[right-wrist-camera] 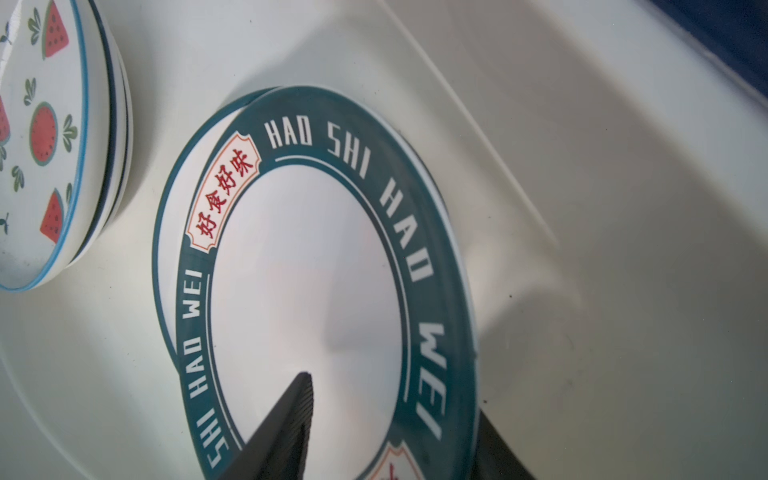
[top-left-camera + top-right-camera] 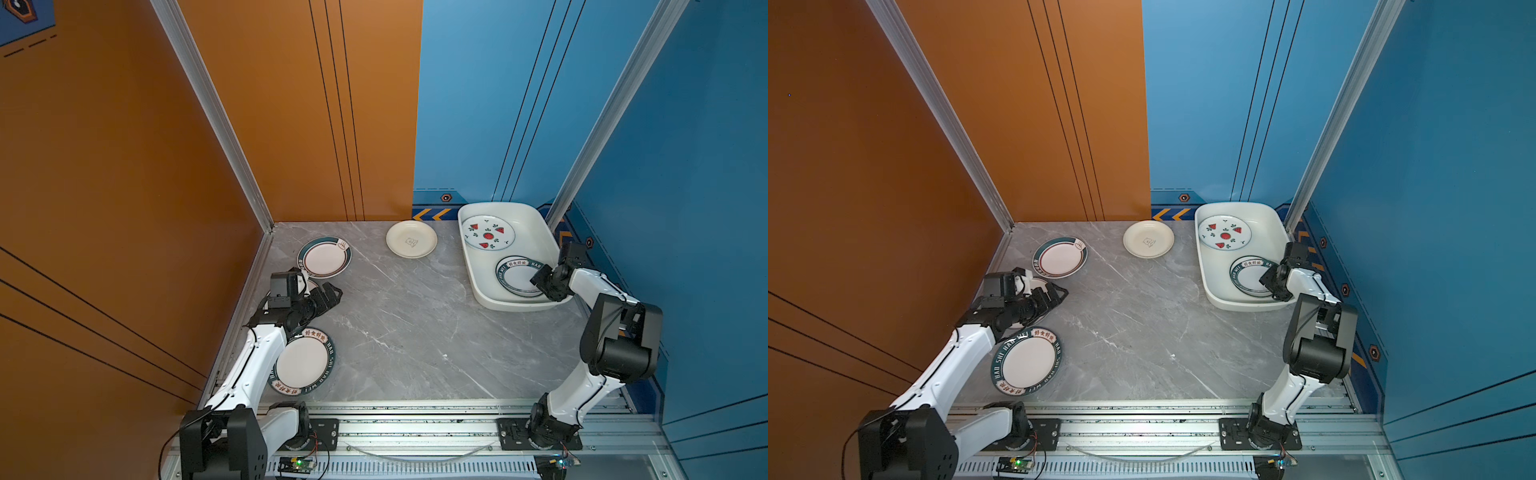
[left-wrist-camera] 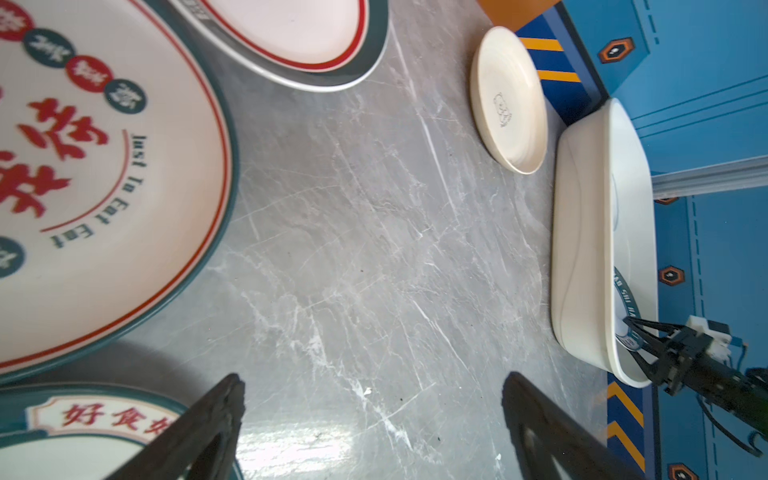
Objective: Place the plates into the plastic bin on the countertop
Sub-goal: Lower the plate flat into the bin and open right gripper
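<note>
R gripper (image 2: 536,281) jaws parted astride rim of round dark-green-lettered ceramic plate (image 2: 514,277), which lies flat in big white plastic bin (image 2: 471,257) far right; prob letting go. L gripper (image 2: 334,291) spread wide, empty, over grey marble countertop (image 2: 415,332) by near-left green-rimmed plate (image 2: 305,361), poised for pickup.

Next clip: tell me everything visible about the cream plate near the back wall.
The cream plate is round and shallow, apparently glazed ceramic, plain except for a small dark line drawing at its centre, seemingly a bear. It has a flat well and a raised rim, with no visible damage. It lies flat, face up, on the countertop close to the back wall, left of the plastic bin in both top views and apart from it. Only the countertop touches it.
</note>
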`<state>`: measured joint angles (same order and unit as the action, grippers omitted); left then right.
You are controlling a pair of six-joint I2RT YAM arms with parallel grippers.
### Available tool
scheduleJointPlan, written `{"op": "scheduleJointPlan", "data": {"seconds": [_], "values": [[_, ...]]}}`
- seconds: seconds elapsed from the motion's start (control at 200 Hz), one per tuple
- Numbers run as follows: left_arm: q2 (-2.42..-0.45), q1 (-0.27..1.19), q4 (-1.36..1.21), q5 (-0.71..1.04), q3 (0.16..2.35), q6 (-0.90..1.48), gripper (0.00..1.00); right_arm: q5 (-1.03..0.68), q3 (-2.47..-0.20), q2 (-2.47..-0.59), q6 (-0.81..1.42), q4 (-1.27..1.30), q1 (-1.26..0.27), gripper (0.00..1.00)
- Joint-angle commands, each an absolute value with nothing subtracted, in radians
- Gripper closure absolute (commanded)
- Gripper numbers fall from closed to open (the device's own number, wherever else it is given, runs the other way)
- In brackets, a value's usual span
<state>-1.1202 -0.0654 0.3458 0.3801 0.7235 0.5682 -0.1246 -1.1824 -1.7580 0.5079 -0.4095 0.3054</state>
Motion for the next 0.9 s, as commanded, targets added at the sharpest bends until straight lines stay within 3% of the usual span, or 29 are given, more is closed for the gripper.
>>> {"op": "scheduleJointPlan", "data": {"seconds": [0.0,0.511,0.891], "values": [[-1.119,-0.089,0.355,0.35,0.703,0.557,0.02,-0.054,-1.191,-1.764,0.486,-0.487,0.307,0.47],[-1.107,-0.213,0.376,0.211,0.659,0.557,0.02,0.173,-1.222,-1.682,0.428,-0.545,0.224,0.46],[-1.099,-0.439,0.322,0.172,0.622,0.598,0.02,0.142,-1.194,-1.51,0.417,-0.514,0.067,0.46]]}}
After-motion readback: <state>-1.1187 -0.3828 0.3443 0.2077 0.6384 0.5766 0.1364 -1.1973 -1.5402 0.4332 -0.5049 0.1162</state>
